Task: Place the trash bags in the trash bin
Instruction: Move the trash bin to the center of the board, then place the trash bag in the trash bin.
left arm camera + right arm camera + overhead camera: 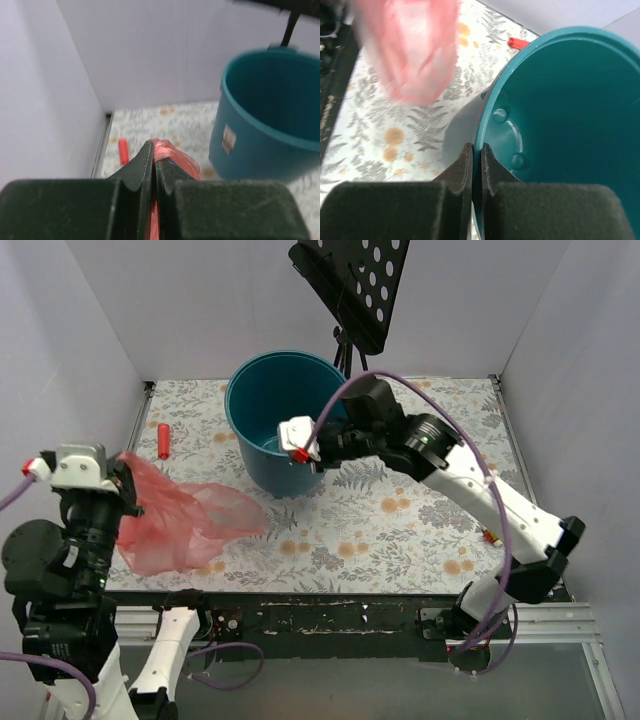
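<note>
Left gripper [128, 490]: jaws pressed together, pinching a fold of the trash bag [185, 520]. In the left wrist view the red film [172, 157] is bunched between the fingertips of the claw [154, 150].

Trash bag: thin translucent red film, hanging from the left claw at the near left of the floral table [400, 510]. Its loose end hangs in the air towards the right. It lies wholly outside the trash bin [265, 465], to its near left.

Trash bin: teal, mouth up, at the far centre of the table.

Right gripper [300, 450]: closed on the bin's near rim. In the right wrist view one finger is outside the wall [570, 125] and one inside, at the claw [476, 150].

Small red cylinder [163, 441]: lying far left, apart from bag and bin.
</note>
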Available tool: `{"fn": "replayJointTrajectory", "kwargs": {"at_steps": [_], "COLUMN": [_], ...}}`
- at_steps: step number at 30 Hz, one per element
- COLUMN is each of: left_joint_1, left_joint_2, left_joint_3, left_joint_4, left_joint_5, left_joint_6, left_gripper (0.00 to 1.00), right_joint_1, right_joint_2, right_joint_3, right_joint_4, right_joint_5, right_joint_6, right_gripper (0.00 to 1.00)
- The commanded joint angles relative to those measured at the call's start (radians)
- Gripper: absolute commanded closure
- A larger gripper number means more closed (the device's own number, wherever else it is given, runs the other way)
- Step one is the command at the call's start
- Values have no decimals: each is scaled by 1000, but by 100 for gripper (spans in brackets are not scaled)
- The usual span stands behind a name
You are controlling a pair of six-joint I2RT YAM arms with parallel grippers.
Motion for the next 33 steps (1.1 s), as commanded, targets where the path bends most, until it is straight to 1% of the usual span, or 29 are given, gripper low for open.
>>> {"fn": "replayJointTrajectory", "kwargs": {"at_steps": [1, 3, 6, 8, 10, 13, 14, 15, 16, 17, 18, 19, 23, 25, 27, 29, 30, 33], "left_joint_1": [5, 6, 5, 5, 5, 11, 27, 52, 75, 93, 106, 120, 129, 129, 129, 129, 129, 127], "left_joint_2": [194, 280, 391, 432, 458, 524, 559, 589, 612, 633, 653, 673, 762, 784, 800, 823, 840, 859], "left_joint_3": [244, 367, 508, 550, 550, 600, 633, 656, 673, 680, 685, 697, 749, 751, 753, 775, 795, 820], "left_joint_4": [160, 180, 219, 279, 373, 489, 518, 549, 595, 636, 681, 706, 729, 738, 746, 744, 744, 746], "left_joint_5": [160, 264, 373, 396, 455, 542, 580, 628, 677, 723, 748, 749, 690, 656, 648, 672, 709, 798], "left_joint_6": [-80, -132, -171, -200, -258, -427, -503, -574, -656, -727, -778, -835, -867, -866, -860, -846, -829, -798], "left_gripper": [100, 100, 100, 100, 100, 100, 100, 100, 100, 100, 100, 100, 100, 100, 100, 100, 100, 100], "right_joint_1": [45, 79, 106, 109, 113, 120, 122, 122, 122, 122, 122, 122, 122, 122, 122, 122, 122, 122], "right_joint_2": [-150, -197, -237, -254, -276, -305, -313, -319, -328, -337, -343, -351, -379, -365, -328, -293, -276, -225], "right_joint_3": [-186, -276, -305, -319, -348, -394, -400, -400, -394, -382, -357, -331, -204, -138, -68, -35, -24, 12], "right_joint_4": [53, 55, 26, 15, 18, 23, 21, 17, 14, 18, 32, 55, 216, 297, 366, 481, 553, 711], "right_joint_5": [16, 26, 33, 33, 36, 46, 52, 57, 69, 97, 149, 183, 373, 463, 517, 571, 585, 595], "right_joint_6": [51, 51, 71, 91, 100, 105, 103, 105, 111, 134, 160, 175, 261, 293, 290, 274, 260, 223], "right_gripper": [99, 99, 99, 99, 99, 99, 99, 86, 63, 39, 24, 16, 15, 15, 15, 16, 16, 16]}}
